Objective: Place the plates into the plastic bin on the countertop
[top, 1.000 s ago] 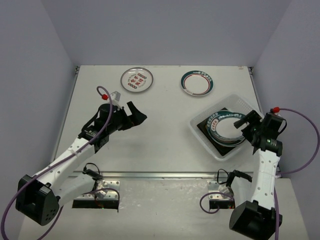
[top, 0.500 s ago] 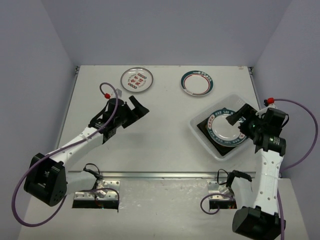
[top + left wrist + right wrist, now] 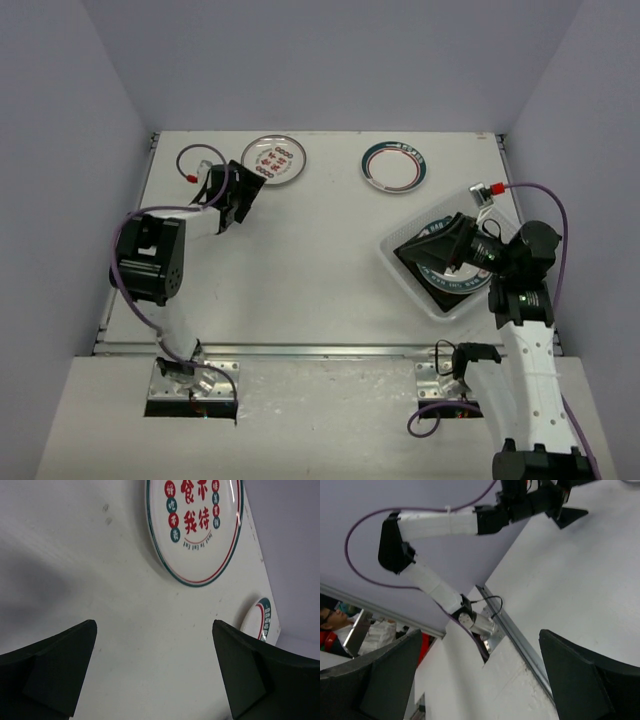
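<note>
A round white plate with red motifs [image 3: 273,158] lies at the back left of the countertop [image 3: 320,260]; in the left wrist view [image 3: 195,525] it is just ahead of my fingers. A round plate with a teal-red rim [image 3: 395,165] lies at the back centre and shows small in the left wrist view [image 3: 260,620]. The plastic bin [image 3: 398,268] at the right holds a teal-rimmed round plate [image 3: 462,287] on a dark square plate. My left gripper [image 3: 240,192] [image 3: 155,670] is open and empty just short of the red-motif plate. My right gripper [image 3: 437,245] [image 3: 480,680] is open and empty, raised over the bin, pointing left.
The metal front edge [image 3: 320,349] runs along the near side of the countertop. Grey walls close in the back and both sides. The left arm [image 3: 435,522] and its base mount [image 3: 480,622] show in the right wrist view.
My left arm swung back and left, and its gripper now sits close to the red-motif plate. My right gripper lifted off the plates in the bin and tilted to face left.
</note>
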Motion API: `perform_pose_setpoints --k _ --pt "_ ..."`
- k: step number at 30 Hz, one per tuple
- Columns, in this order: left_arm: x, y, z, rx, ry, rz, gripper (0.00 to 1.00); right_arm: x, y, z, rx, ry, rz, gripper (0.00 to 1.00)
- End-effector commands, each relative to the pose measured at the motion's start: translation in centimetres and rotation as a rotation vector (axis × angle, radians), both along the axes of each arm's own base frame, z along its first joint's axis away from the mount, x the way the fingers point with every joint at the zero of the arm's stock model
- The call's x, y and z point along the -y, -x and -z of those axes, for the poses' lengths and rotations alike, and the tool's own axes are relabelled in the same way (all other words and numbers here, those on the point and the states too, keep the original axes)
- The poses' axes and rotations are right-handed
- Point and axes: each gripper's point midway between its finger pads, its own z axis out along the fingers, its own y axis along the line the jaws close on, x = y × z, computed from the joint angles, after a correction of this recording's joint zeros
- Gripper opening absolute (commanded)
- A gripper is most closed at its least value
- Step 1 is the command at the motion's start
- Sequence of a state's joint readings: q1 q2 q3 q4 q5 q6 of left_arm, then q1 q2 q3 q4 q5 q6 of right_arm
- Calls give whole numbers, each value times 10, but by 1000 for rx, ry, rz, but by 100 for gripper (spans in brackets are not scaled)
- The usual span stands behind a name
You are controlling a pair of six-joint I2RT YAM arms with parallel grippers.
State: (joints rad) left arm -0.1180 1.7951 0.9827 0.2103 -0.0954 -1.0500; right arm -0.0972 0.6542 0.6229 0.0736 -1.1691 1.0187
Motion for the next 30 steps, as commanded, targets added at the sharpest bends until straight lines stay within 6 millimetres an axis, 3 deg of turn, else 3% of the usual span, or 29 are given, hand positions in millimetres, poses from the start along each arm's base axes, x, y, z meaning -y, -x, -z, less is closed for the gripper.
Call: perform_pose_setpoints --k 1,2,3,6,10,11,13,14,17,21,24,28,29,30 --pt "-8 -67 8 58 66 -42 95 -4 29 -34 133 61 -58 99" --pt "-9 -81 7 42 64 -48 95 -4 33 -39 164 79 -50 99" --pt "-9 -89 20 9 62 -55 94 -4 35 -40 162 76 -52 99" --pt "-12 -93 58 -80 78 -78 86 -6 40 -42 174 60 -58 99" --pt "-16 -94 86 -153 86 -97 59 -7 41 -42 157 45 -63 99" --pt "-17 -93 91 -163 84 -102 48 -7 41 -43 153 43 -64 99" --pt "-17 -91 101 -185 88 -101 9 -7 39 -44 150 39 -66 99" --pt "-17 -89 105 -197 99 -99 2 -7 38 -44 144 36 -68 99" --pt "-17 -85 111 -198 126 -93 0 -6 32 -42 125 31 -52 99" --pt "-30 -78 92 -131 122 -120 0 -5 25 -34 99 32 -45 99" --pt "-31 -69 49 -31 105 -89 0 -3 15 -26 80 34 -14 99" --pt "10 -21 -4 88 151 114 0 8 -27 -5 12 82 107 99" --pt "25 -9 -29 137 175 174 0 11 -41 6 -40 100 137 99" --pt "35 14 -31 150 190 217 0 16 -55 6 -18 150 174 99"
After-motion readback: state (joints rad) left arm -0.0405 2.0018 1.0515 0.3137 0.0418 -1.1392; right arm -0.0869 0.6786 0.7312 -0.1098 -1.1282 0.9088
